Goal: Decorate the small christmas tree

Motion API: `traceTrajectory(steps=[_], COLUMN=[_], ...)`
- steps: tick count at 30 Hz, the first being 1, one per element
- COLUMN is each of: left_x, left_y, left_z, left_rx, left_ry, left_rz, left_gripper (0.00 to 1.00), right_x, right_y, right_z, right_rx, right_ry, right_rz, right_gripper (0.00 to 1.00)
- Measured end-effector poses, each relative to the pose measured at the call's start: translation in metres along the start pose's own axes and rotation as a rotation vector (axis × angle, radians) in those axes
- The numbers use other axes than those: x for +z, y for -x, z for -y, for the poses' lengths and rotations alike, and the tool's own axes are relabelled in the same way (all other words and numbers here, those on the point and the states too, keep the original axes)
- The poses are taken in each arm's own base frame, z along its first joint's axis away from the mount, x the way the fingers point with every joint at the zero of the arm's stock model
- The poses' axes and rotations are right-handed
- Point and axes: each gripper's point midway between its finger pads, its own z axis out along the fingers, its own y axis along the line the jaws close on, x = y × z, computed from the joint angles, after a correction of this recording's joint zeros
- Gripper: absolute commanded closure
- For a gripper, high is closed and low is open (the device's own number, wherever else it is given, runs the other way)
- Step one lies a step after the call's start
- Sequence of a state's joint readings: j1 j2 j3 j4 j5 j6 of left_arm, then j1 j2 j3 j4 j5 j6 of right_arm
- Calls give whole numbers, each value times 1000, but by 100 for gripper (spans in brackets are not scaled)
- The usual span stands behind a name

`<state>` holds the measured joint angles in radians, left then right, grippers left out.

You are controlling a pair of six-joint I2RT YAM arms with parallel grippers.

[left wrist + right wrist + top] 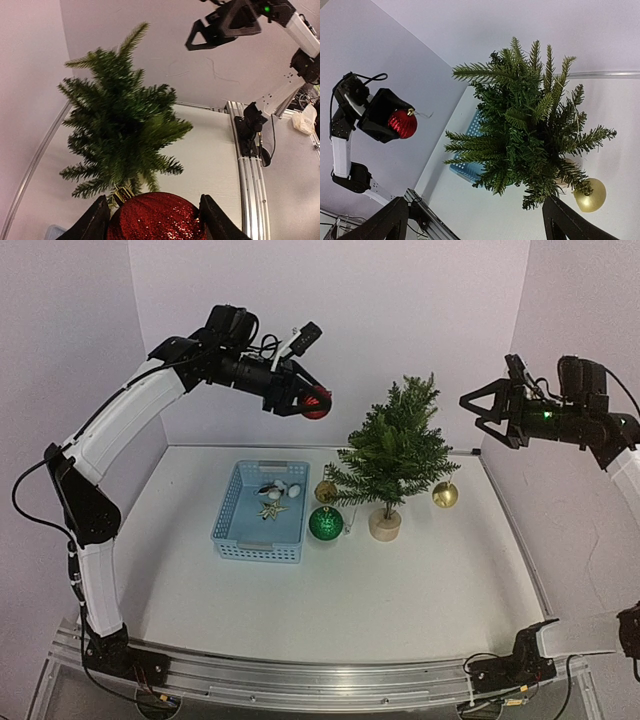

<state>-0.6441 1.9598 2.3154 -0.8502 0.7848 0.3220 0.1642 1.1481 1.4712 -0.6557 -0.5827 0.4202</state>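
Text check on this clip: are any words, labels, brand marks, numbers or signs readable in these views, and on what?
None: no readable text in any view.
The red glitter bauble in the left gripper, the blue basket, the small christmas tree, the green bauble and the gold bauble carry no print.
A green indicator light glows, with no writing beside it.
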Motion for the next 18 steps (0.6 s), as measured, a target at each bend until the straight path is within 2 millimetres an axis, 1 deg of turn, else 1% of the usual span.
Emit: traceTrajectory(steps=[2, 4, 9, 13, 15, 18], left_x=[9, 18, 41, 53, 57, 60], left_y=[7, 9, -5, -10, -12, -17], left_z=[18, 35, 67, 78, 77, 70], left_rx=[28, 56, 102, 143, 162, 178], left_ry=[-42, -82, -162, -183, -180, -159], left_rz=[10, 10, -38, -53, -58, -71], left_gripper=[50, 50, 50, 50, 50, 50], right_x=[1, 3, 9, 13, 14, 15], right_y=[1, 1, -1, -4, -6, -7], right_z=[1, 2, 8, 11, 13, 14], right_rx=[-2, 0, 11, 19, 22, 25], right_ry=[1, 1, -4, 0, 3, 4], right_rz=[2, -1, -13, -21, -27, -31], right_gripper=[7, 7, 7, 7, 7, 7])
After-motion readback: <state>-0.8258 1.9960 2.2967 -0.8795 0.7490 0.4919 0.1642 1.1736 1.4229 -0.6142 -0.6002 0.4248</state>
